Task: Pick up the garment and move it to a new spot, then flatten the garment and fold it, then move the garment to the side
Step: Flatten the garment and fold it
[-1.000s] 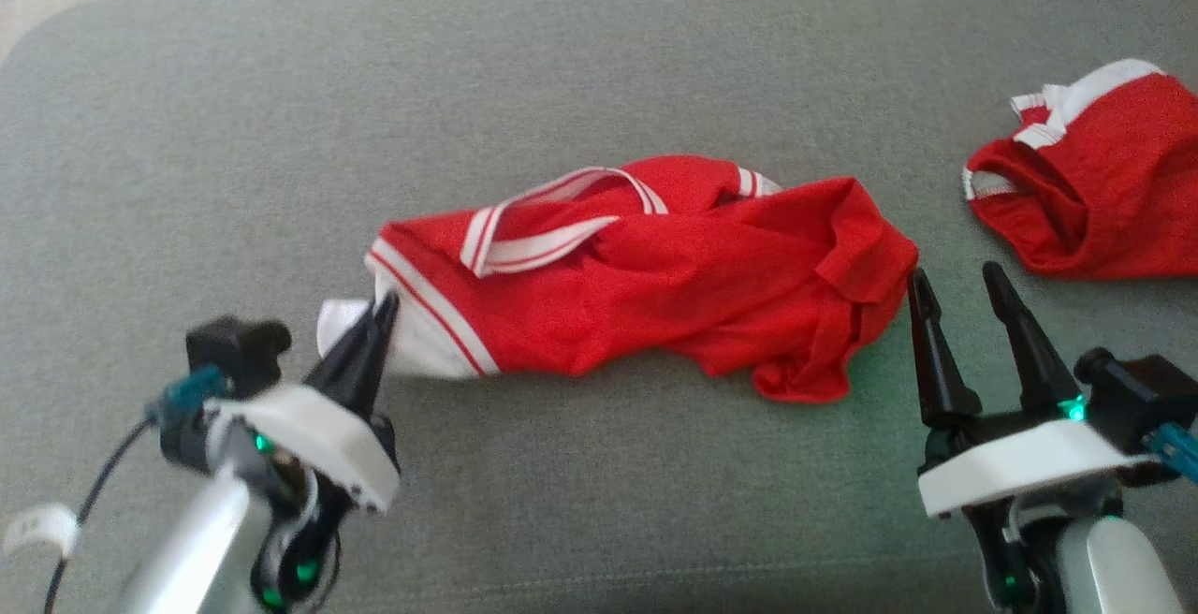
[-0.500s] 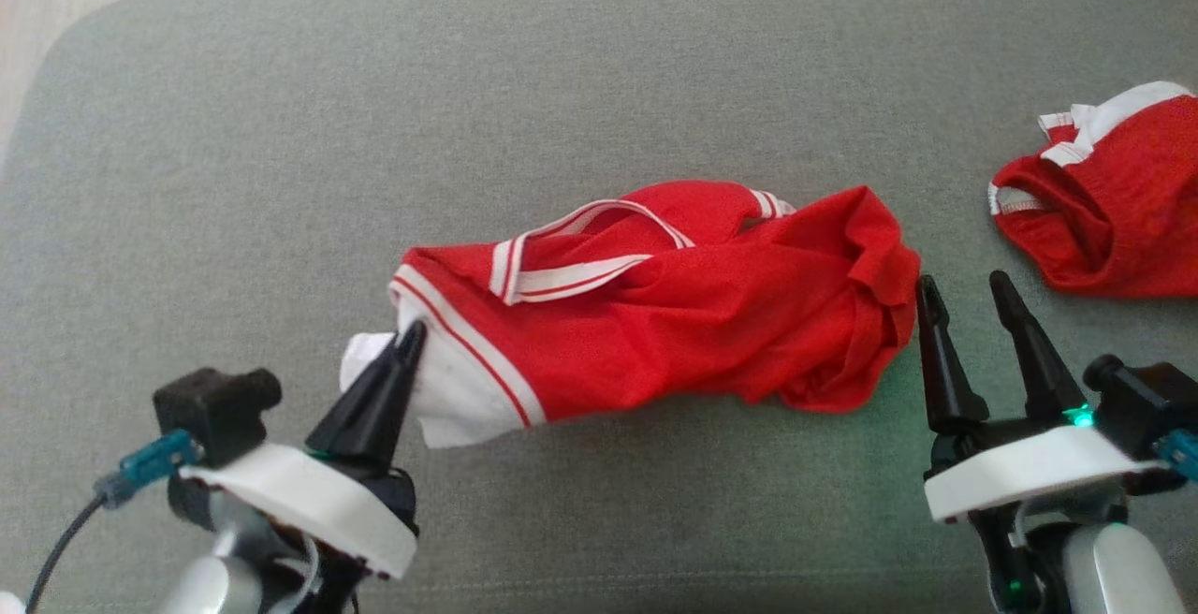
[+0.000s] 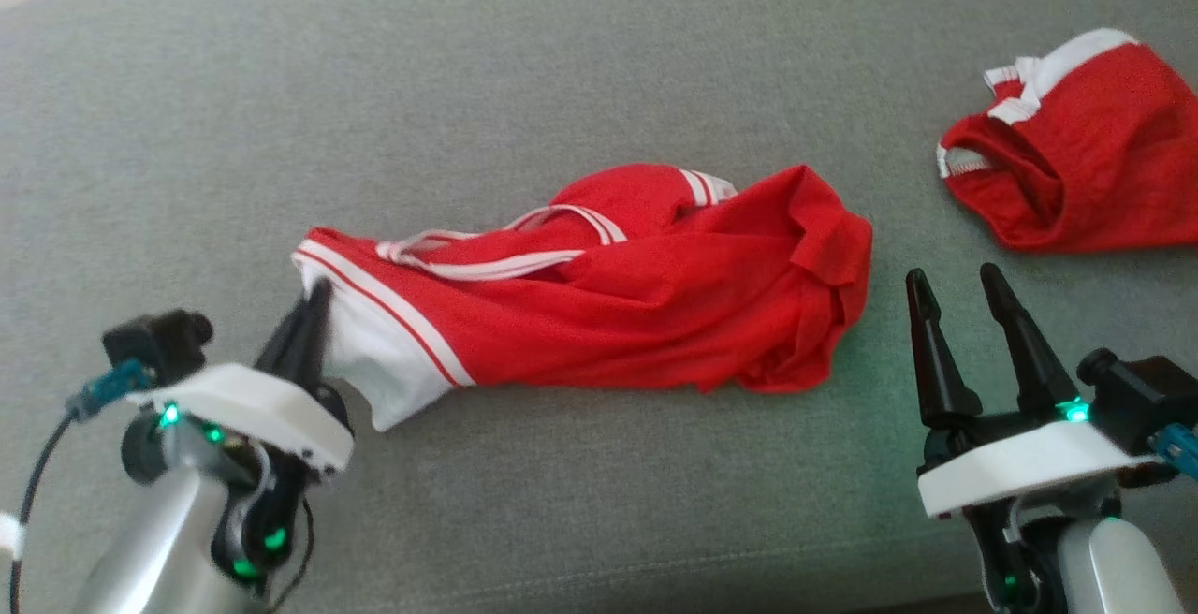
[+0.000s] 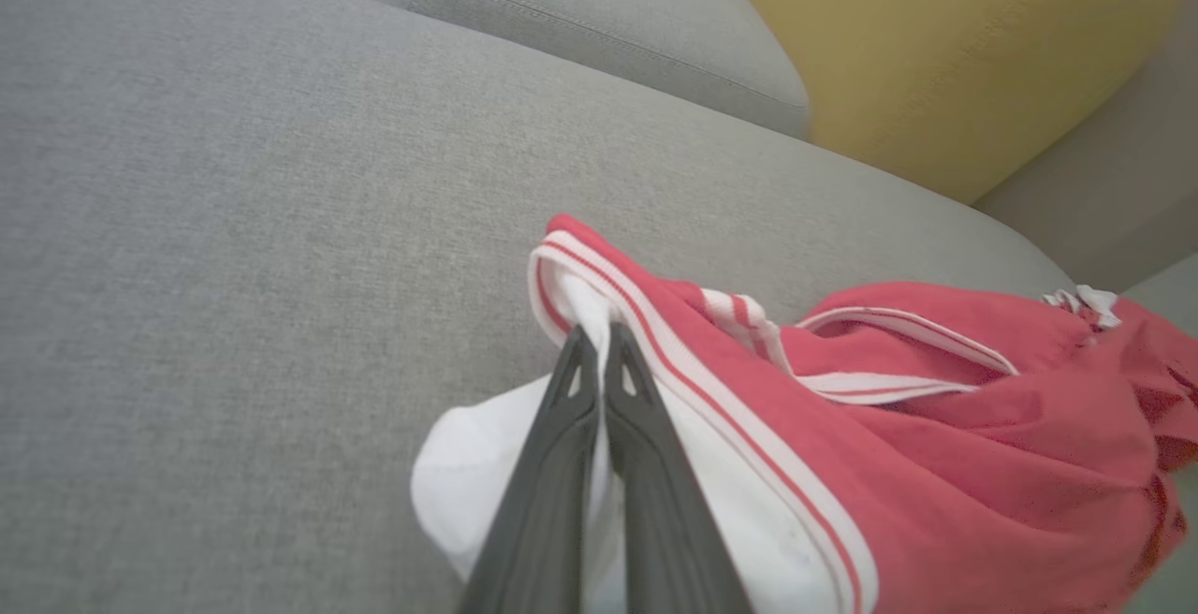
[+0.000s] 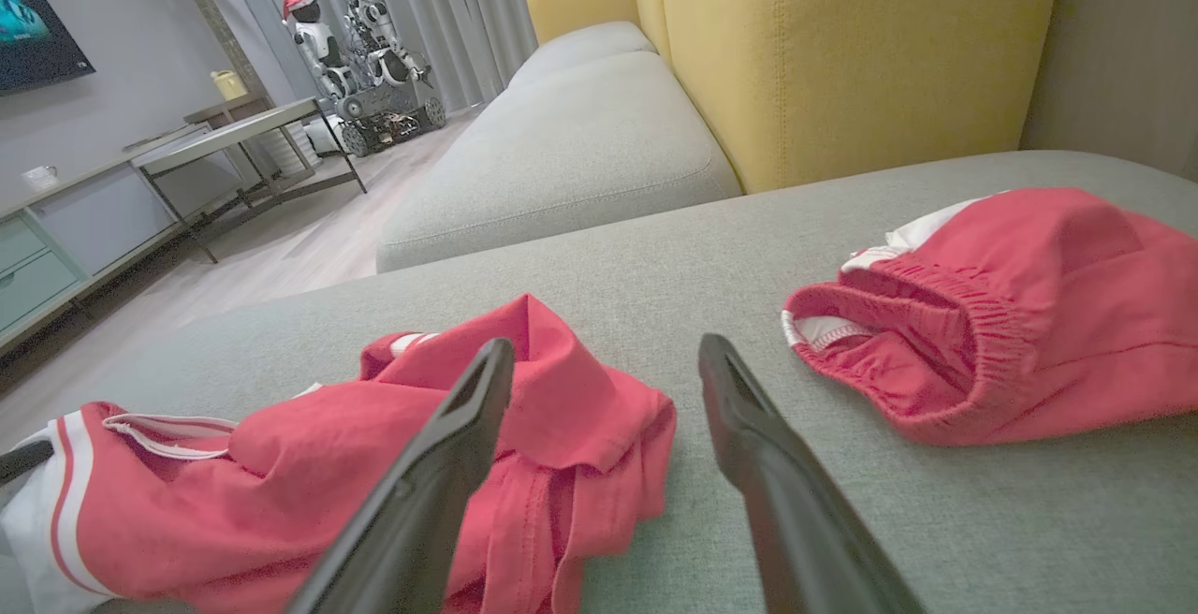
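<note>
Surface: a grey woven-fabric sofa cushion (image 3: 562, 62) carried everything, and a mustard-yellow upholstered backrest (image 5: 842, 52) rose behind it.
Task's thing: the crumpled red garment with white striped trim (image 3: 636, 305) lay in a long bunched heap across the middle of the cushion. One end pointed toward the robot's left and the other was folded over itself toward the right.
Left gripper: the left gripper (image 3: 316, 300) had its two dark fingers pinched together on the garment's white end panel (image 4: 468, 474). In the left wrist view the white cloth showed on both sides of the fingers, just below the striped border.
Right gripper: the right gripper (image 3: 952, 275) stood with its fingers spread wide and nothing between them.
Garment to right gripper: the bunched right end lay just beside the nearer fingertip, a little to its left and apart from it, with bare cushion between.
Other cloth: a second red piece with a gathered elastic waistband (image 3: 1076, 165) lay well apart to the right, touched by neither gripper.
Done: one end was gripped, while most of the garment rested on the cushion.
Left: by my reading the move to a new spot was barely begun. Flattening, folding and setting aside all remained, since the cloth was twisted and its layers overlapped.
</note>
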{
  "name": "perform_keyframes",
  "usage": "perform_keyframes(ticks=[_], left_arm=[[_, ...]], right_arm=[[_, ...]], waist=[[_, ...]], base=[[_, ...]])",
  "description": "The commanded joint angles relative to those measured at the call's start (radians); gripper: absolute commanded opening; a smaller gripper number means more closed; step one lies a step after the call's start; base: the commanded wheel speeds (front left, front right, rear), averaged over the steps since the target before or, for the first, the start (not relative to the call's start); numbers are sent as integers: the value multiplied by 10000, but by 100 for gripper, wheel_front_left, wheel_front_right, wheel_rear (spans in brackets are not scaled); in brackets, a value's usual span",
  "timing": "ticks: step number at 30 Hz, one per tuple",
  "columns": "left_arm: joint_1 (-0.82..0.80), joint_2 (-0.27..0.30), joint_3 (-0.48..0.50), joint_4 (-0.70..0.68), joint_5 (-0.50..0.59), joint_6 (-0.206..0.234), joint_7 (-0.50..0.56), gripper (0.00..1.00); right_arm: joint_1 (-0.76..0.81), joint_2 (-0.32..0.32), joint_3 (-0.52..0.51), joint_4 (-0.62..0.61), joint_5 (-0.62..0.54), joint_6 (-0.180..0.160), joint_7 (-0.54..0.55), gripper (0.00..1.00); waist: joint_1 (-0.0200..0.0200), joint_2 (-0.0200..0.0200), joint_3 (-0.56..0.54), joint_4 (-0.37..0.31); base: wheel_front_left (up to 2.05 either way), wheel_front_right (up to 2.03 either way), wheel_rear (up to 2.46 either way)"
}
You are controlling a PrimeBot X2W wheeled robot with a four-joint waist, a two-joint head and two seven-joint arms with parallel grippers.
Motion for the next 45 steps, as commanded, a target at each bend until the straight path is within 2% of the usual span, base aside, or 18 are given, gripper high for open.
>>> perform_keyframes(ticks=[1, 9, 10, 11, 12, 16, 20, 26, 30, 38, 45], left_arm=[[-732, 129, 503, 124, -61, -114, -204, 0], [-2399, -76, 432, 3040, 347, -775, -1272, 0], [-2506, -102, 397, 3292, 376, -842, -1322, 33], [-2598, -124, 369, 3518, 416, -886, -1384, 81], [-2662, -141, 316, 3716, 484, -914, -1437, 100], [-2721, -205, 203, 4003, 881, -811, -1776, 100], [-2463, -231, 290, 3534, 1501, -414, -1986, 100], [-1486, -286, 951, 995, 3007, 316, -2016, 100], [-626, -287, 1173, -452, 3760, 633, -2018, 100], [656, -273, 1155, -1962, 4138, 834, -2019, 100], [1387, -246, 974, -2660, 4167, 1015, -1838, 100]], right_arm=[[-434, -43, 205, -442, 58, -7, 1, 100], [-638, -43, 137, -417, 144, -7, -136, 100], [-647, -43, 135, -408, 149, -7, -146, 100], [-657, -43, 133, -399, 155, -7, -152, 100], [-671, -43, 126, -388, 161, -7, -156, 100], [-700, -43, 100, -366, 146, -7, -197, 100], [-690, -43, 57, -376, 55, -7, -205, 100], [-683, -43, -6, -427, -183, -7, -124, 100], [-658, -43, 9, -496, -403, -7, -33, 100], [-514, -43, -20, -499, -669, -7, 125, 100], [-332, -43, -30, -486, -756, -7, 207, 100]], waist=[[0, 0, 165, -142], [0, 0, 515, -376], [0, 0, 521, -381], [0, 0, 523, -385], [0, 0, 516, -382], [0, 0, 428, -298], [0, 0, 281, -91], [0, 0, 10, 307], [0, 0, -185, 547], [0, 0, -488, 780], [0, 0, -692, 847]], base=[[0, 0, 0], [0, 0, 0], [0, 0, 0], [0, 0, 0], [0, 0, 0], [0, 0, 0], [0, 0, 0], [0, 0, 0], [0, 0, 0], [0, 0, 0], [0, 0, 0]])
